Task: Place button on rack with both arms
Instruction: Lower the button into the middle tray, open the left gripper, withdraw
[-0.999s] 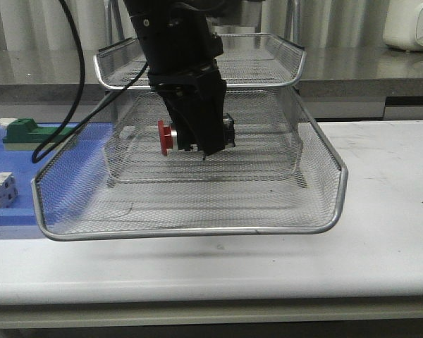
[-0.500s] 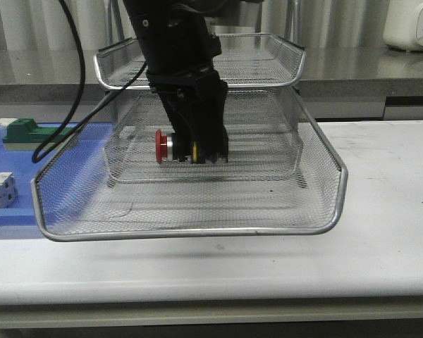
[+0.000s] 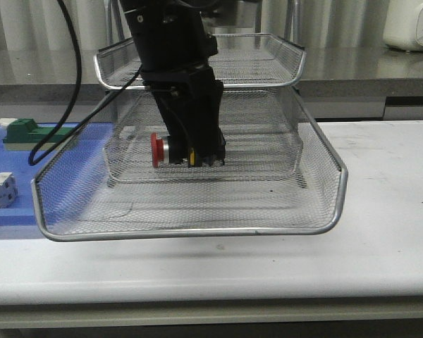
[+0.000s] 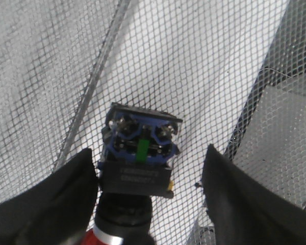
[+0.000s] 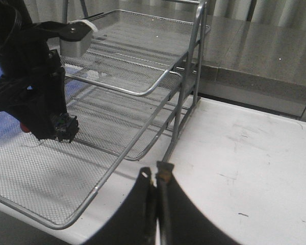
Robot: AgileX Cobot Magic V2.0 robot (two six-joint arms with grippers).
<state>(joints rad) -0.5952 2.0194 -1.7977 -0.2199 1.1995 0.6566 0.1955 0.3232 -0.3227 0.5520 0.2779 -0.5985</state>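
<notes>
The button [image 3: 166,150] lies on its side on the mesh of the pulled-out middle tray of the rack [image 3: 197,229], with its red head pointing left. My left gripper [image 3: 192,153] stands right over it inside the tray. In the left wrist view the button [image 4: 141,148] sits between the spread fingers [image 4: 66,189]. It is close to one finger and a clear gap separates it from the other. My left gripper [image 4: 149,153] is open. My right gripper [image 5: 155,176] is shut and empty above the white table, beside the rack's [image 5: 143,92] frame. It is out of the front view.
A flat blue tray [image 3: 14,151] lies left of the rack. It holds a green block [image 3: 25,132] and a white cube-like part [image 3: 0,189]. The white table [image 3: 388,211] extends right of the rack. A white appliance [image 3: 412,24] stands on the back counter.
My left gripper has opened wider and let go of the button. The button now rests low on the tray mesh.
</notes>
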